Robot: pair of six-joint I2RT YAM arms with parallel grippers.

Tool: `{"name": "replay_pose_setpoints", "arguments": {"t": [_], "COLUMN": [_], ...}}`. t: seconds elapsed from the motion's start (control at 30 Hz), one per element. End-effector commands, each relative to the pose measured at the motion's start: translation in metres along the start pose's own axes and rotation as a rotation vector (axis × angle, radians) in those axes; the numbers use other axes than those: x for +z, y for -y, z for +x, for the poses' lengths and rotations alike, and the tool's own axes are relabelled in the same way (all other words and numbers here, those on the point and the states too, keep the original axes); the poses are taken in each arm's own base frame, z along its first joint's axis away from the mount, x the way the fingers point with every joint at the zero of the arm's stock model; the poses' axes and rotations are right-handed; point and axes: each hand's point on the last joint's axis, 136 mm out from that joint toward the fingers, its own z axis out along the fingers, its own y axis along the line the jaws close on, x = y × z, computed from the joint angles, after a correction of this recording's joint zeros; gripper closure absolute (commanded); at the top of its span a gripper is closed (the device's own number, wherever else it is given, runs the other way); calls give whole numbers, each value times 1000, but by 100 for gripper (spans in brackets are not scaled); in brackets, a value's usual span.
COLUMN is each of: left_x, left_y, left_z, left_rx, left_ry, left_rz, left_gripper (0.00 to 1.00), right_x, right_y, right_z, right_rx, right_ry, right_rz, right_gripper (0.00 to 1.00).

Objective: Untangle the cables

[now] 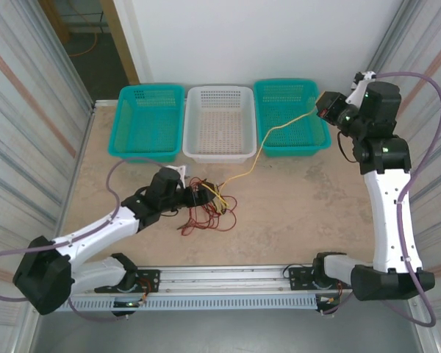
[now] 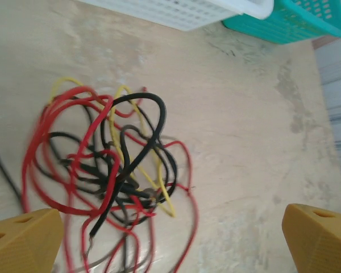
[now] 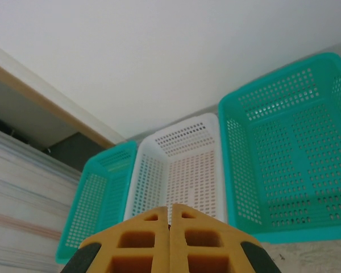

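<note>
We cannot count the cables [image 1: 208,206] one by one: they lie knotted in a heap on the table [image 1: 301,206] just in front of the white basket [image 1: 220,90], and in the left wrist view the heap [image 2: 108,176] is blurred on its left side, with its lower loops running off the bottom edge. We can tell three colours there: red, black and pale yellow. One black strand ends in a bare tip near the bottom of that view. The left gripper [image 1: 198,197] sits at the heap with its two orange fingers [image 2: 23,239] spread wide and cut off at the frame's corners, holding nothing. One yellow cable [image 1: 263,140] rises out of the heap and crosses the right teal basket [image 1: 283,82] to the right gripper [image 1: 325,109], raised over that basket. The right gripper's fingers [image 3: 142,244] are pressed together; the pinch itself is too small for us to make out. We count three baskets in a row, the third being the left teal basket [image 1: 151,88].
</note>
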Motion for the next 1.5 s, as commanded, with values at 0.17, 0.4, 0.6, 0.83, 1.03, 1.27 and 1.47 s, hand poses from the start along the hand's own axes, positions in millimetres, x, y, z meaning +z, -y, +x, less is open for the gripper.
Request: {"name": "replay_pose_setpoints", "arguments": {"t": [0.17, 0.4, 0.6, 0.83, 1.03, 1.27, 1.47], "left_x": [-77, -128, -151, -126, -95, -81, -71], "left_y": [-32, 3, 106, 162, 165, 155, 152], "left_z": [-34, -81, -107, -90, -58, -42, -39], "left_rx": [136, 283, 407, 461, 455, 407, 398], "left_ry": [35, 88, 103, -3, -113, -153, -153], "left_rz": [-229, -185, 228, 486, 541, 544, 529], "left_gripper": [1, 10, 20, 22, 27, 33, 62], "right_x": [1, 9, 17, 31, 42, 48, 49], "right_y": [-3, -20, -58, -101, -121, -133, -135], "right_z": [-3, 14, 39, 71, 78, 80, 81], "right_rx": [-106, -183, -311, -387, -376, -349, -327], "right_ry": [0, -67, -134, -211, -223, -236, -235], "right_rz": [59, 31, -41, -147, -195, -238, -248], "right_gripper": [100, 100, 100, 100, 100, 100, 100]}}
